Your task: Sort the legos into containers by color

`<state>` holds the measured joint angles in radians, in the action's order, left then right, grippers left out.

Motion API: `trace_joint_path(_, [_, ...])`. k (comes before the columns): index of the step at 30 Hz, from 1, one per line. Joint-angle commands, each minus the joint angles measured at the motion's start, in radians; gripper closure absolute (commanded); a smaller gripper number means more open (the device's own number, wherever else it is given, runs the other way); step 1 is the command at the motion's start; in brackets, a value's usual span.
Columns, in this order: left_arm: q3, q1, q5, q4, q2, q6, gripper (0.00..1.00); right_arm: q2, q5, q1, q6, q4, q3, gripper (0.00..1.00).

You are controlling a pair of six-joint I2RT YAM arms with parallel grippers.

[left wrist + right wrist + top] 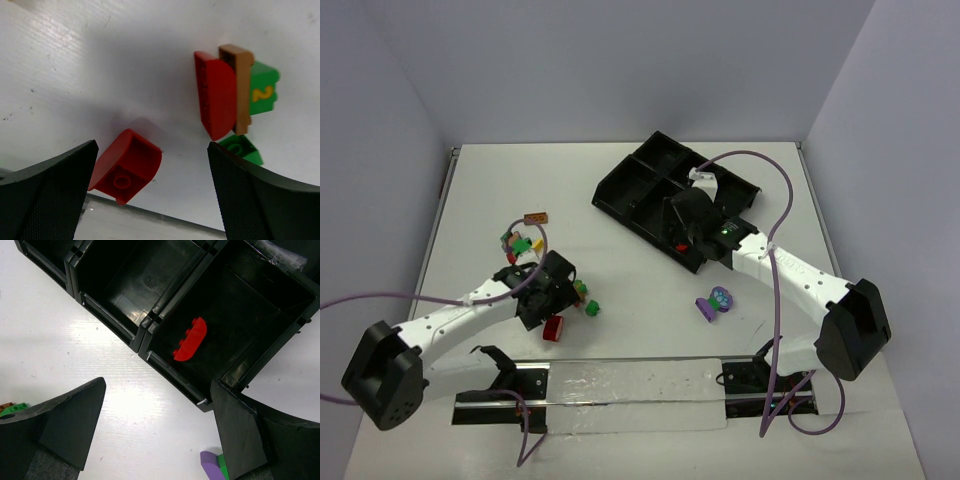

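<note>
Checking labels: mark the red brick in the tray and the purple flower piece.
red brick (190,341): right wrist view, middle of its body.
purple flower piece (716,302): top external view, its centre.

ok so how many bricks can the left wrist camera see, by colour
red bricks: 2
green bricks: 2
tan brick: 1
total: 5

Bright, even light, soft shadows (glare streaks the table).
</note>
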<state>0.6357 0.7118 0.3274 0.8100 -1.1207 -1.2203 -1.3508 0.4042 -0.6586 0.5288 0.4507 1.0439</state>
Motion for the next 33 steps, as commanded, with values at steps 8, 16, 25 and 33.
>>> trace_joint_path(8, [0.015, 0.097, 0.084, 0.024, -0.092, -0.114, 0.01, -0.014, 0.014, -0.006, 0.012, -0.01, 0.013, 0.07])
trace_joint_path(16, [0.019, 0.165, 0.089, 0.042, -0.083, -0.164, 0.23, -0.019, 0.006, -0.006, 0.019, -0.011, 0.009, 0.07])
trace_joint_path(25, [-0.001, 0.186, 0.076, 0.025, -0.044, -0.177, 0.66, -0.021, 0.011, -0.012, 0.022, -0.011, 0.02, 0.07])
trace_joint_path(33, [0.098, 0.191, 0.081, 0.027, 0.082, -0.047, 1.0, -0.01, 0.04, -0.013, 0.006, 0.008, 0.049, 0.07])
